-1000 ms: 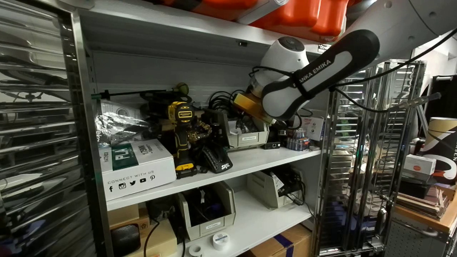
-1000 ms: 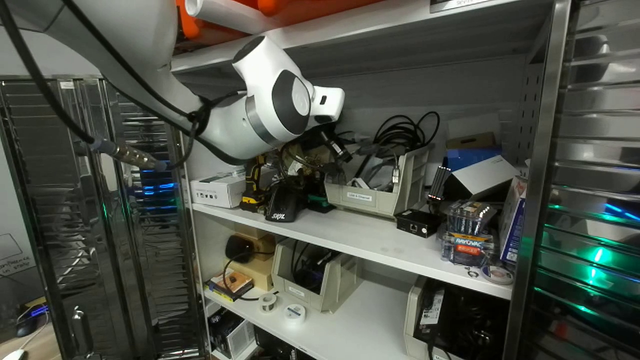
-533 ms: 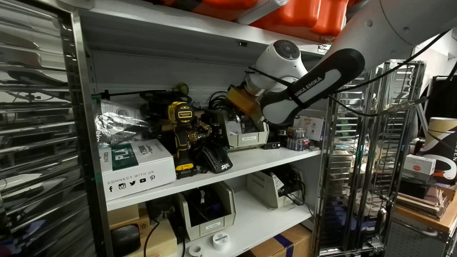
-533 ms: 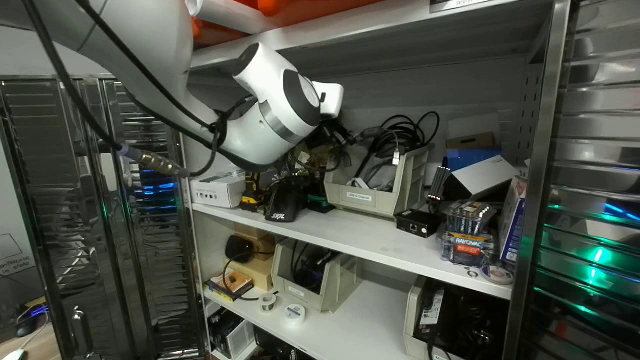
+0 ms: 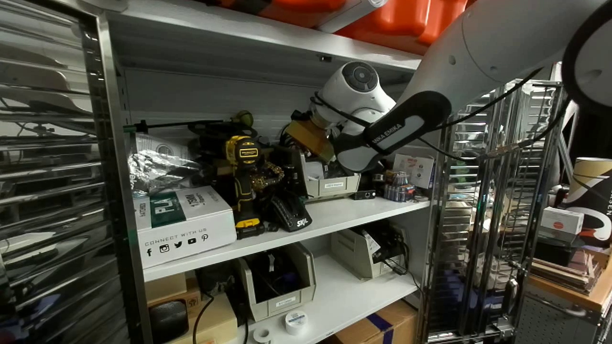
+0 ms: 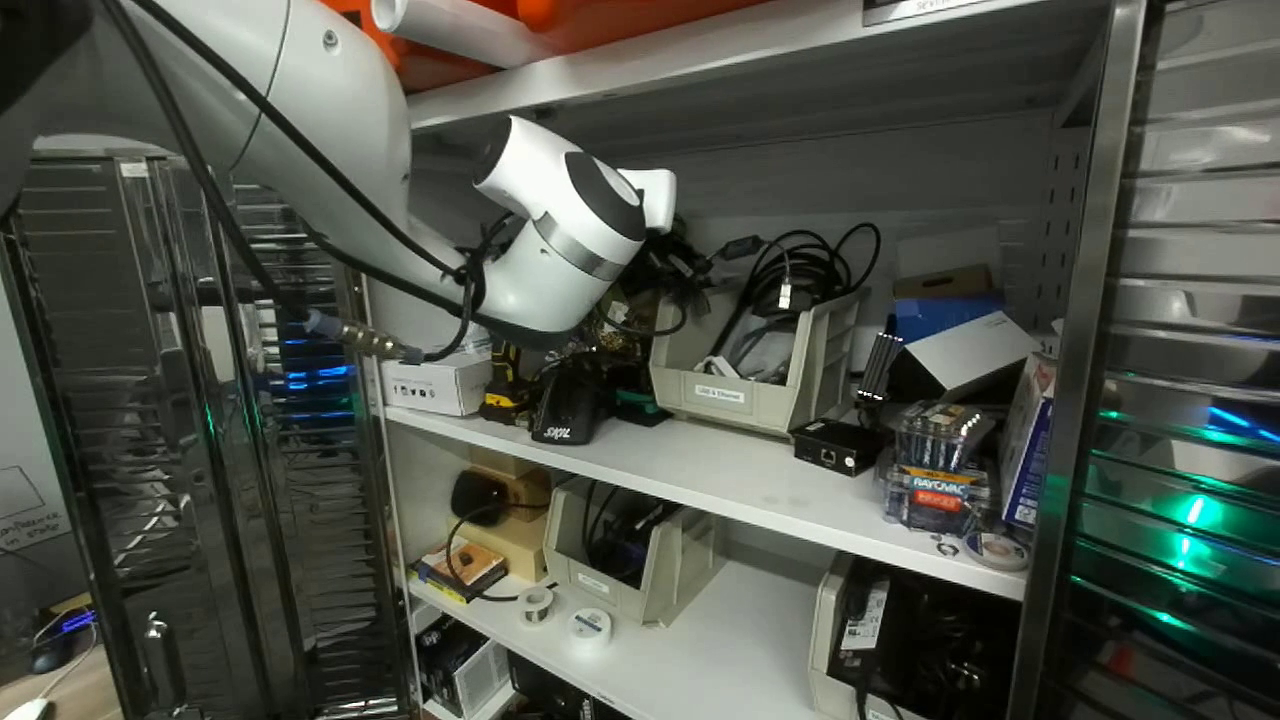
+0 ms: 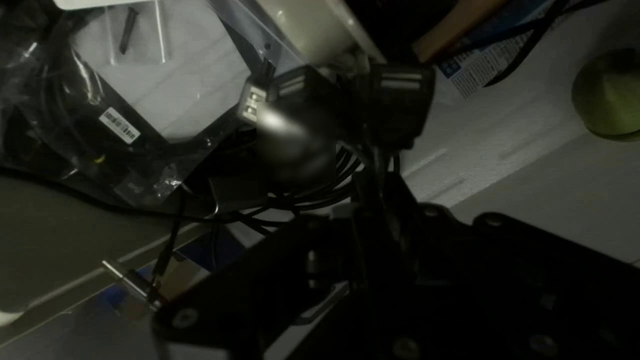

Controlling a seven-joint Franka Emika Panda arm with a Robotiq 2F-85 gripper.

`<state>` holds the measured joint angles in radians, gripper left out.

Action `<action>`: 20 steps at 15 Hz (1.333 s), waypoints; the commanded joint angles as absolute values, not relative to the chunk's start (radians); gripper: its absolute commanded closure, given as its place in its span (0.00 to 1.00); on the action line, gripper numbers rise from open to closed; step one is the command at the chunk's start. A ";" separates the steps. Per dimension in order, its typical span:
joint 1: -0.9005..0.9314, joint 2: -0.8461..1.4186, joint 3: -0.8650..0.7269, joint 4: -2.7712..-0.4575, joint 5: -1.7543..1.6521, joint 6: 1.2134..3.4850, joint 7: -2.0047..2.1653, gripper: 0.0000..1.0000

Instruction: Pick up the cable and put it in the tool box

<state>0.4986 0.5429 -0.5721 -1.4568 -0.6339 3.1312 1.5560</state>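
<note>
Thin black cable [image 6: 742, 247] aloft, one thick dark section jutting from the grip. Its silvery rectangular plug [image 6: 785, 296] hangs straight down, the cord seemingly too limp to hold it up. Black two-fingered gripper [image 6: 697, 272] looks clenched on the cable: jaws nearly together in the dim wrist view, and nothing else seen bearing that end.

Likeliest "tool box": low-fronted grey plastic bin [image 6: 770, 408], white label [image 6: 720, 393] apparently "USB & Ethernet". Low side faces out, presumably for reaching in. Plug appears above it; depth hard to judge. Coiled black cable [image 6: 815, 280] rises past the rim, could snag the plug. Next, I judge: lower, then let go.

Bin sits on white shelf [image 6: 700, 458]. White robot arm [image 6: 575, 230] slants in under white upper shelf [image 6: 700, 45], probably for want of headroom.

Farther along, yellow-and-black cordless drill [image 5: 243, 188] stands upright on its battery foot, white cardboard box [image 5: 186, 227] just beside it.
</note>
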 commanded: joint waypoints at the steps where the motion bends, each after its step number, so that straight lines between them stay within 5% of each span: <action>1: 0.516 0.623 -0.636 -1.368 -0.661 3.146 1.567 0.97; 7: 0.542 0.660 -0.701 -1.350 -0.687 3.136 1.547 0.98; 9: 0.545 0.656 -0.701 -1.357 -0.692 3.135 1.534 0.66; 14: 0.568 0.649 -0.728 -1.357 -0.706 3.145 1.559 0.27; 17: 0.593 0.653 -0.766 -1.350 -0.707 3.141 1.568 0.05; 20: 0.627 0.640 -0.808 -1.367 -0.707 3.141 1.577 0.00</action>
<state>0.5900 0.6373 -0.7478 -1.3804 -0.6894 3.1304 1.5453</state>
